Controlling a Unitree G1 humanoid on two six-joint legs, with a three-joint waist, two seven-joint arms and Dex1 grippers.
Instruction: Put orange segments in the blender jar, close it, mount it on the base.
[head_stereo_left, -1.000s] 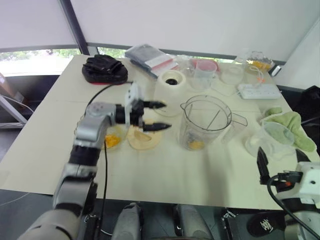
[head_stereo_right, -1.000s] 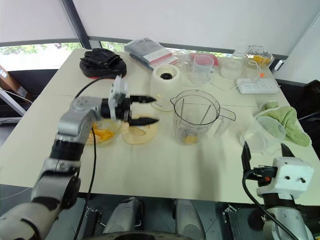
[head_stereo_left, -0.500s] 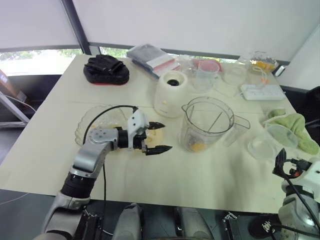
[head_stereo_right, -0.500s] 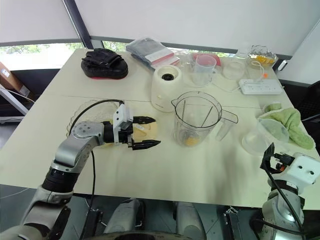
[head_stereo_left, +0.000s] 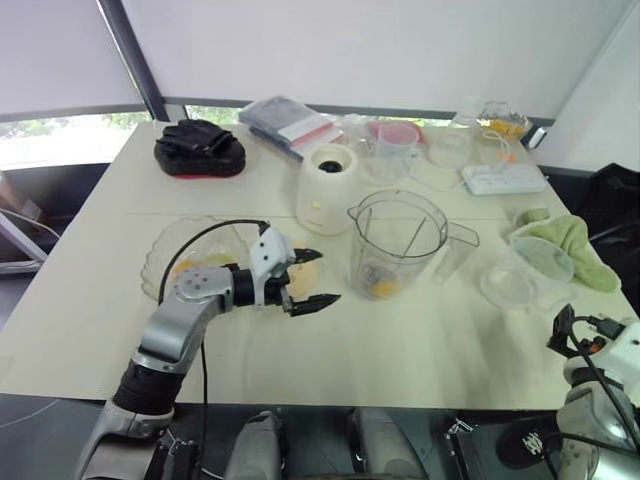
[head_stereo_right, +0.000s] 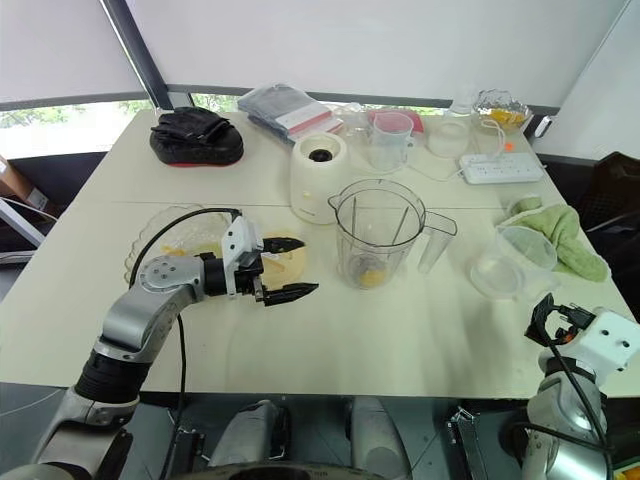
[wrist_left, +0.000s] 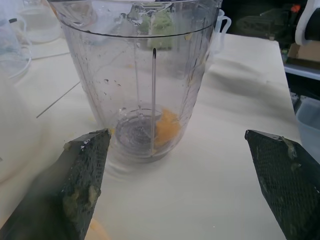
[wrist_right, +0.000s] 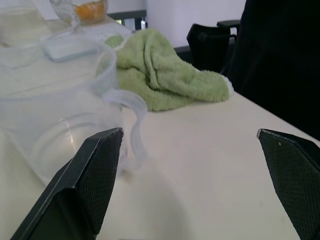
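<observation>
Bright even daylight, soft shadows, sharp

Right end effector partly cropped

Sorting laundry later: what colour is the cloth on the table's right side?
The cloth is light green, clearest in the right wrist view.

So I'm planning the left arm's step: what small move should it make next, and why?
Probably swing the left pincer back over the scalloped dish for another of the orange segments. Its fingers are open and hold nothing, the blender jar has only a little orange at its bottom, and the pale-yellow lid lies on the table, so closing seems premature.
</observation>
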